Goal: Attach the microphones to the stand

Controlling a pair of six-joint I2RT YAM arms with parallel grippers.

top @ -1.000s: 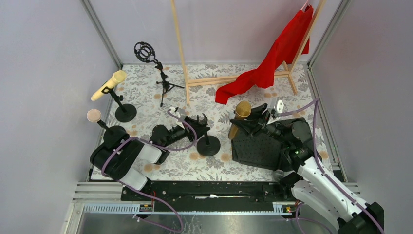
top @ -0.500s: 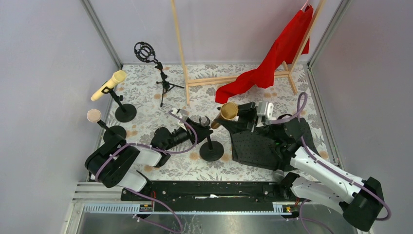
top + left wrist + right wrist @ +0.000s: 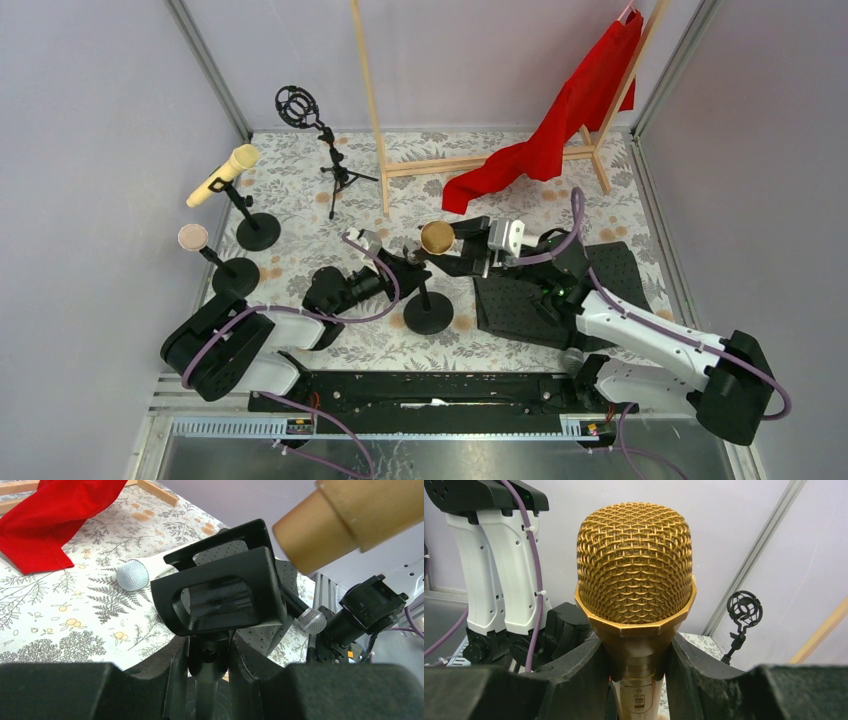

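My right gripper (image 3: pixel 462 252) is shut on the metallic gold microphone (image 3: pixel 437 237) just below its mesh head (image 3: pixel 634 565), fingers (image 3: pixel 579 680) on both sides. In the left wrist view the gold tail end (image 3: pixel 320 525) hangs just above and right of the empty black clip (image 3: pixel 220 595). My left gripper (image 3: pixel 403 264) is shut on the stand's stem (image 3: pixel 214 655) under that clip; the round base (image 3: pixel 428 313) sits on the floor. The pale yellow microphone (image 3: pixel 222 175) and the pink microphone (image 3: pixel 193 237) sit on stands at the left. The white microphone (image 3: pixel 133 575) lies on the floor beyond the clip.
A tripod stand with a ring shock mount (image 3: pixel 298 105) stands at the back. A wooden rack (image 3: pixel 372 110) carries a red cloth (image 3: pixel 560 110). A black perforated mat (image 3: pixel 530 305) lies under my right arm. Walls close three sides.
My right arm has carried the gold microphone leftwards from above the mat to just over the clip. My left arm and the stand have shifted only slightly.
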